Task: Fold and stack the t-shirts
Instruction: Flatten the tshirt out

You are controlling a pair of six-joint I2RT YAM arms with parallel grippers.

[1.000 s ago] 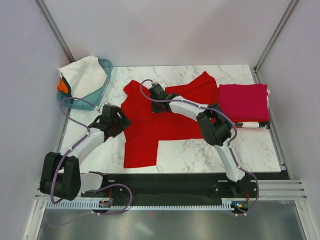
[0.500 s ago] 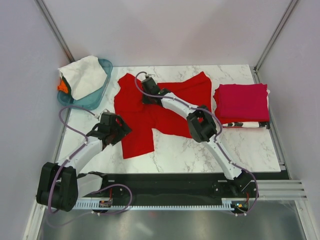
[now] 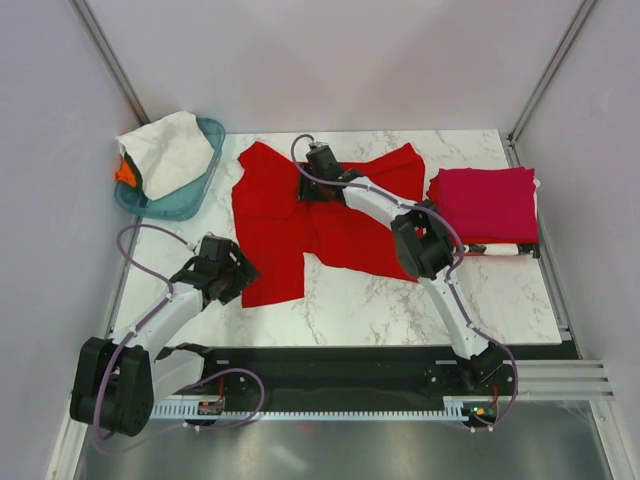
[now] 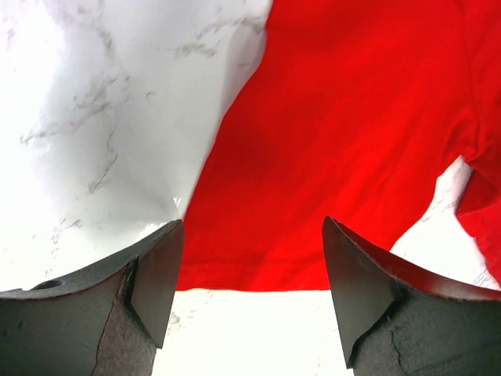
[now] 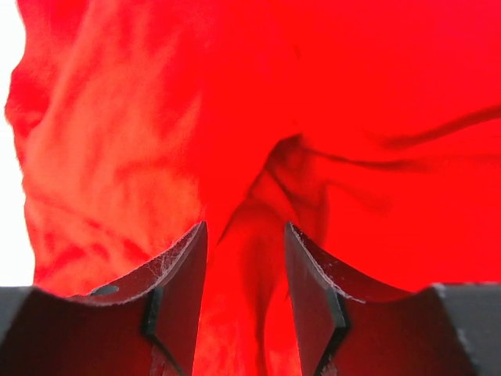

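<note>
red t-shirt (image 3: 270, 215) rumpled, long axis left-to-right, hem to the right, a sleeve nearest, left tool (image 4: 250, 235) released, right tool (image 5: 245, 239) released

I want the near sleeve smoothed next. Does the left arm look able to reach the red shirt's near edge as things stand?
Probably yes. The left gripper is open just short of the red t-shirt, at its near sleeve, with nothing lying between them.

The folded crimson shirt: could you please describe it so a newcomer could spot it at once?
On the marble table, look to the far right edge. The crimson shirt lies there as a neat folded square. Unlike the bright red shirt spread loose mid-table, it is darker and pinker.
</note>
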